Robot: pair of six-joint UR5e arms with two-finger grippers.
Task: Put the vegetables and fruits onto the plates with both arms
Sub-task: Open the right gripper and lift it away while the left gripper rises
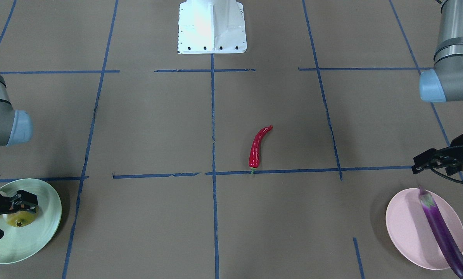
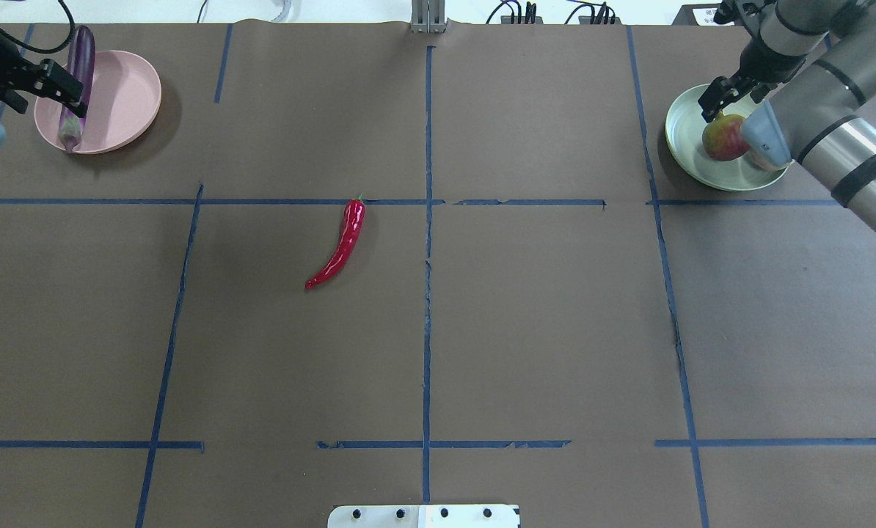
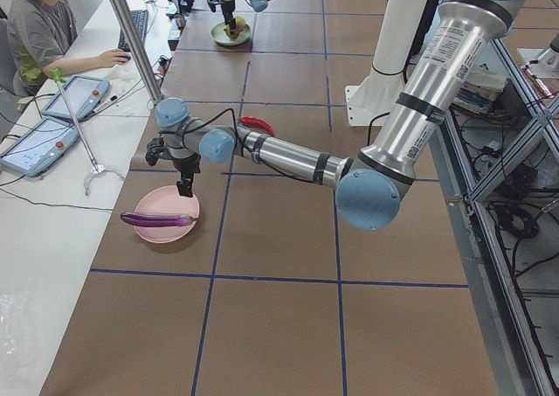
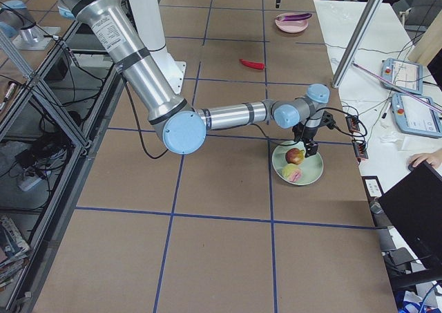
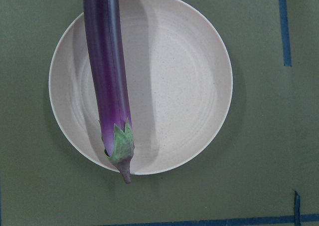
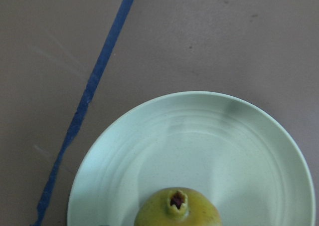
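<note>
Chili (image 2: 340,244) lies stem-end away from robot, just left of ctr, nearer left gripper (image 2: 70,92), spread and empty by pink plate (image 2: 126,95); right gripper (image 2: 731,99) spread over pomegranate (image 2: 724,138).

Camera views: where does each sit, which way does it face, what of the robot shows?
Front-facing: across the table, facing the robot, steeply down; white base at top, left gripper at right.
Overhead: behind the robot, looking forward and down; right gripper over green plate.
Exterior left: table's left end, looking along it; left arm near.
Exterior right: opposite end; right arm near.
Left wrist: straight down on eggplant, pink plate; no fingers show.
Right wrist: down on pomegranate; no fingers show.
Shared: front-facing and overhead both show the chili.
</note>
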